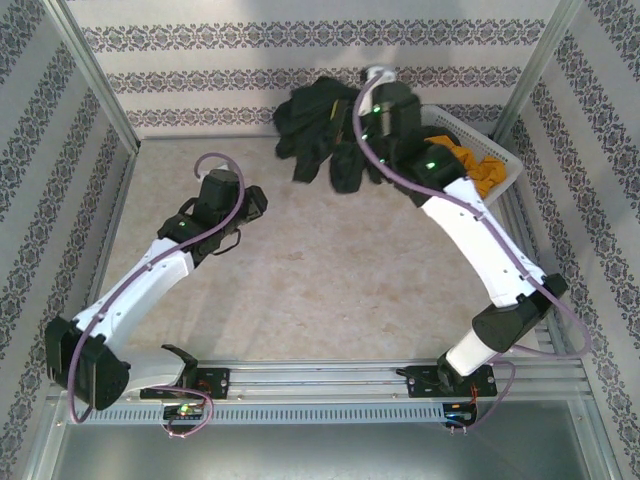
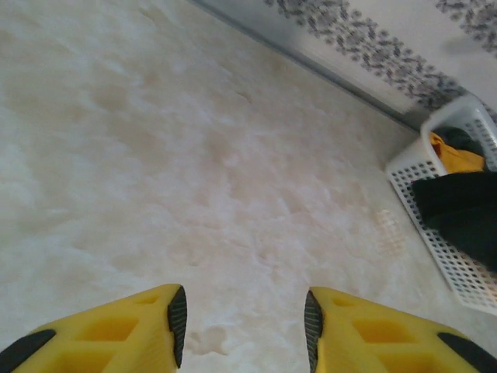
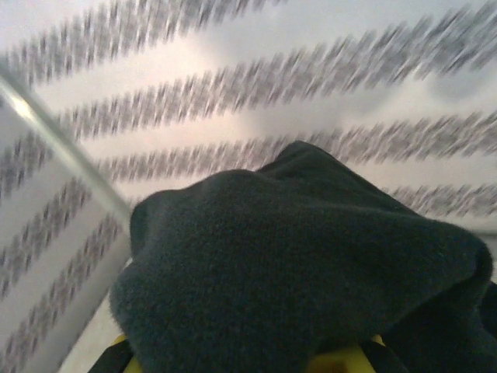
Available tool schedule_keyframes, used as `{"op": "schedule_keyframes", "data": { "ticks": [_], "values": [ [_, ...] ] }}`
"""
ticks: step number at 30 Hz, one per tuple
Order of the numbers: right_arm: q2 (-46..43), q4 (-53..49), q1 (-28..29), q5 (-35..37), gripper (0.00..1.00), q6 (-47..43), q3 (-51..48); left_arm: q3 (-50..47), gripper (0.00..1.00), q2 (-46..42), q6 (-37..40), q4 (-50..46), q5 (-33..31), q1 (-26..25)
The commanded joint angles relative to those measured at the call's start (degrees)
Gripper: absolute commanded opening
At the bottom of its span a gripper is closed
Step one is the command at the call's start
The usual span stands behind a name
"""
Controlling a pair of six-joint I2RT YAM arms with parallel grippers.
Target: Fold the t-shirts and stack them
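The black t-shirt (image 1: 312, 122) hangs bunched above the table's far edge, against the back wall. My right gripper (image 1: 374, 98) is shut on it. In the right wrist view the dark cloth (image 3: 295, 264) drapes over the yellow fingers (image 3: 342, 364) and hides the jaws. The mustard-orange t-shirt (image 1: 482, 166) lies crumpled in the white basket (image 1: 462, 127) at the back right, and it also shows in the left wrist view (image 2: 454, 155). My left gripper (image 1: 250, 205) hovers over bare table left of centre. Its jaws (image 2: 245, 318) stand open with nothing between them.
The white lattice basket (image 2: 404, 167) sits against the back right corner, under my right arm. A dark mass (image 2: 458, 210) lies across its opening. Metal frame posts and patterned walls close in the table on three sides.
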Motion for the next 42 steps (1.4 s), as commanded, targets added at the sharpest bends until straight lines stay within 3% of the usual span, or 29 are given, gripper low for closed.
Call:
{"op": "schedule_keyframes", "data": {
  "ticks": [1,3,5,10,15,20,25,30,35,39,40,42],
  "values": [
    [0.4,0.7,0.7,-5.5,0.32,2.7,-5.9,-1.5,0.57,-4.6,-0.6,-7.8,-9.0,0.7],
    [-1.5,-0.4,0.3,-5.8,0.51,3.4,-12.4,-2.6,0.63,-6.4,-1.0,-9.0,-9.0,1.5],
    [-4.6,0.5,-1.1,-6.4,0.60,4.8,-20.4,-3.9,0.68,-7.6,-1.5,-9.5,-6.8,2.4],
    [-6.8,-3.2,-2.9,-7.4,0.59,5.9,-29.1,-8.0,0.72,-6.6,-4.7,-9.8,1.1,5.8],
    [-6.9,-1.3,-2.3,-9.4,0.58,9.8,-36.0,-12.4,0.72,-1.7,-9.1,-6.7,13.0,14.8],
    [-2.9,-1.5,-2.0,-14.2,0.59,13.5,-38.7,-12.7,0.71,5.1,-9.2,-4.2,17.9,20.8],
    [0.3,-1.6,-2.0,-17.4,0.59,14.3,-40.2,-9.0,0.68,12.8,-7.8,-13.1,17.3,20.9],
    [3.1,-1.7,-0.5,-19.6,0.60,13.0,-40.6,-12.2,0.72,10.4,-5.9,-14.6,13.7,20.8],
    [7.5,-1.5,1.6,-21.6,0.61,11.3,-41.2,-15.2,0.72,14.5,-5.6,-11.7,20.0,20.1],
    [12.0,-2.4,2.5,-23.1,0.55,11.3,-40.1,-16.8,0.61,17.9,-6.3,-9.0,19.6,18.3],
    [12.6,-2.5,2.5,-22.9,0.52,11.6,-40.1,-17.3,0.54,18.0,-6.6,-7.9,19.5,18.5],
    [13.5,-2.1,2.3,-22.9,0.40,11.8,-40.0,-17.7,0.27,17.6,-7.3,-5.6,18.7,18.5]
  ]
}}
